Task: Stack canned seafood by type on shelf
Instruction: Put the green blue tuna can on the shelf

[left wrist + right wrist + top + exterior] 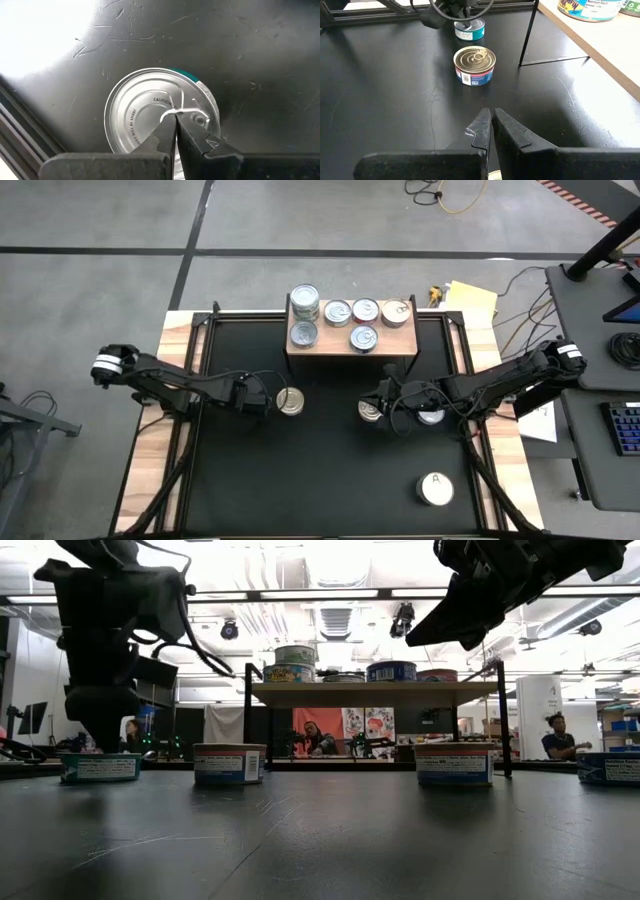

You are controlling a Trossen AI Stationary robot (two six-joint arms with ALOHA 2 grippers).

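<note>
A silver-topped can with a teal label [150, 115] stands on the black table left of centre [290, 401]. My left gripper [175, 119] is shut and points steeply down at its lid. A gold-topped can with a red and blue label [474, 64] stands farther right [371, 412]. My right gripper [491, 114] is shut and hangs in the air above the table beside it [376, 396]. The wooden shelf [330, 348] at the far middle carries several cans; its far left one [305, 302] is a stack. My left gripper has its shut fingertips at the free end of the teal can's pull ring [172, 112], near the lid's middle. It comes from above, slanting from the table's left. In the low view no gap shows between the fingers [100, 740] and the lid. The can stands flat on the table.
Another can [431, 417] stands under my right arm. A white-topped can marked "A" [435, 489] stands near the table's right front corner. The shelf's dark leg [530, 35] stands near the gold-topped can. People are in the room behind the table [555, 735].
</note>
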